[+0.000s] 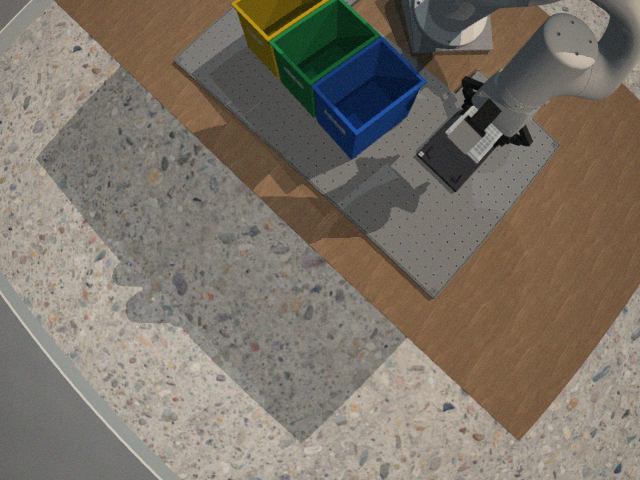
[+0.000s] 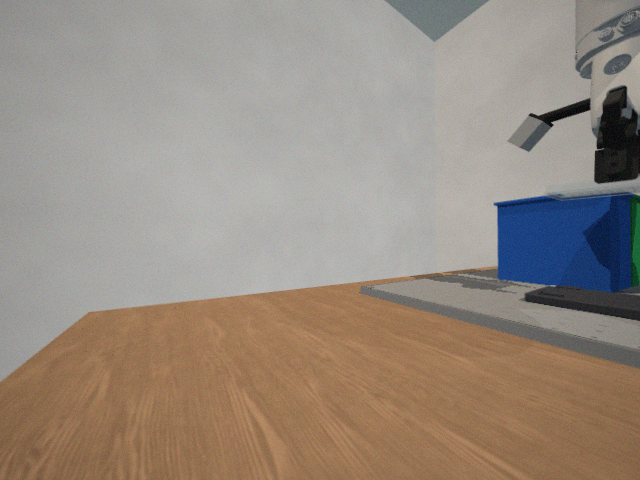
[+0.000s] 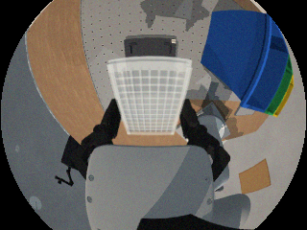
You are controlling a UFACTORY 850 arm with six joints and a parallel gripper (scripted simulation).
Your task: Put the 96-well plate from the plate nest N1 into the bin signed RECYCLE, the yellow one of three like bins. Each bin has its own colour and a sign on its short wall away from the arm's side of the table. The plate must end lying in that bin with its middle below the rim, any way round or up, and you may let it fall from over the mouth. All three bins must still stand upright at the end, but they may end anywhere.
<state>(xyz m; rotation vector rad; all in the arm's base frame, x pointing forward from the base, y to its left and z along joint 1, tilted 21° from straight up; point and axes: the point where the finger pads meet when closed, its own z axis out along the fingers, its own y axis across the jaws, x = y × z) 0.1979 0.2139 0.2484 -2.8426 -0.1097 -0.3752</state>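
While the claw (image 3: 152, 122) grips the plate (image 3: 150, 95), the nest (image 1: 448, 157) lies bare.

A perforated board (image 1: 413, 248) lies on the table (image 1: 542, 289), and everything else stands on or over it. Three bins stand in a touching row near the board's edge: the end bin (image 1: 258, 20), the middle bin (image 1: 323, 49), and the bin nearest the nest (image 1: 369, 95). The plate nest (image 1: 447, 160) lies flat on the board beside that last bin, apart from it. The gripper (image 3: 150, 118) holds the 96-well plate (image 3: 150, 96) above the nest, clear of it.
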